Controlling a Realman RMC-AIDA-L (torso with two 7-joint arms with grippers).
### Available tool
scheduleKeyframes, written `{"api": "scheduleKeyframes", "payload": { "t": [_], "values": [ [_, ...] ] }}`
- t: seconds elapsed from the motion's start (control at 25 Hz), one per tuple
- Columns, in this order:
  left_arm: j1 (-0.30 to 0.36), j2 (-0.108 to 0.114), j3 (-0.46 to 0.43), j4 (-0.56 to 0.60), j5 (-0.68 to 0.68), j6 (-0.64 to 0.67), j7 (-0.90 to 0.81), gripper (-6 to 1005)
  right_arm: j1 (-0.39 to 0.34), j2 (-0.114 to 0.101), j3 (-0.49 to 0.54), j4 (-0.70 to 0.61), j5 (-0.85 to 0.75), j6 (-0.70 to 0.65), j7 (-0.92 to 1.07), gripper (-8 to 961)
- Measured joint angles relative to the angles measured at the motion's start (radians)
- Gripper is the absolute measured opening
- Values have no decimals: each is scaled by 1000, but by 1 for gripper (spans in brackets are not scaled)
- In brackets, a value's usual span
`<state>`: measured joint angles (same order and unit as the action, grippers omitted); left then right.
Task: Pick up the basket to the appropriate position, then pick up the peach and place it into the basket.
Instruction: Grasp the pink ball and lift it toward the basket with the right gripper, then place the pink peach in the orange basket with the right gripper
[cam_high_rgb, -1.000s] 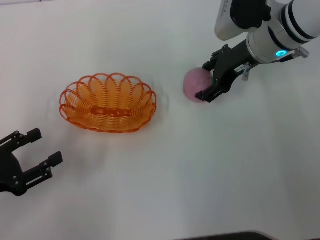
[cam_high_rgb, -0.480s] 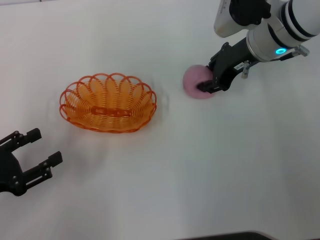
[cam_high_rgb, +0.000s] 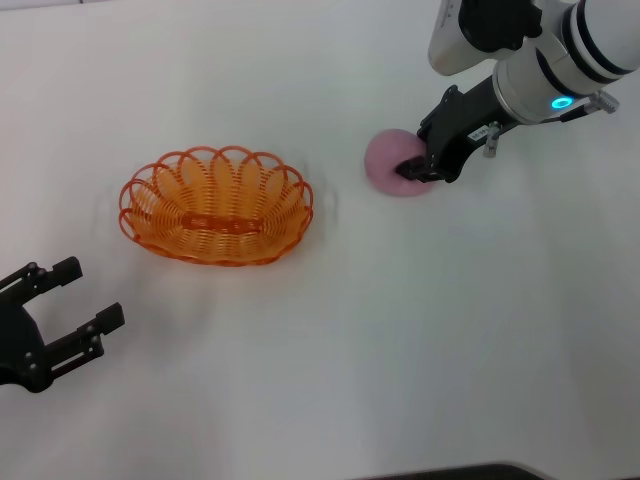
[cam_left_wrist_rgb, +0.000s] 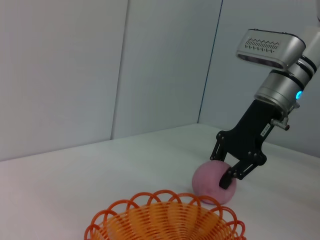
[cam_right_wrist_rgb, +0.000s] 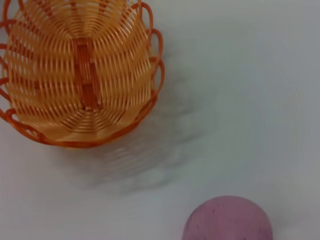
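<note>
Hidden behind the right gripper (cam_high_rgb: 418, 168) — the side of the peach (cam_high_rgb: 388, 166) under its fingers. Cut off at the edge in the right wrist view — the peach's lower half and the basket (cam_right_wrist_rgb: 80, 75) rim. Cropped in the left wrist view too: the basket's near half. Out of frame — the left gripper's (cam_high_rgb: 70, 300) wrist.

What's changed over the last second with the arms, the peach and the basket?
The right pincer closed from open around the peach to shut on it; the peach shifted slightly but remains on the table. The basket and the open left pincer, parked near the robot, stayed put.
</note>
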<state>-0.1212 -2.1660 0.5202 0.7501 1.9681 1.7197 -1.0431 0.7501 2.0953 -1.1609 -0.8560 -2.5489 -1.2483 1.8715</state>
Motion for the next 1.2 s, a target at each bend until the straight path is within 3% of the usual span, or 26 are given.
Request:
{"api": "scheduleKeyframes", "payload": {
  "t": [0.44, 0.84, 1.2],
  "values": [
    [0, 1, 0, 0, 0, 0, 0, 749, -45, -7, 10, -119, 66, -80, 6, 222],
    [0, 2, -2, 0, 0, 0, 0, 749, -102, -7, 49, -306, 168, -191, 15, 215],
    [0, 2, -1, 0, 0, 0, 0, 749, -100, -3, 46, -310, 203, -217, 8, 219]
  ]
}}
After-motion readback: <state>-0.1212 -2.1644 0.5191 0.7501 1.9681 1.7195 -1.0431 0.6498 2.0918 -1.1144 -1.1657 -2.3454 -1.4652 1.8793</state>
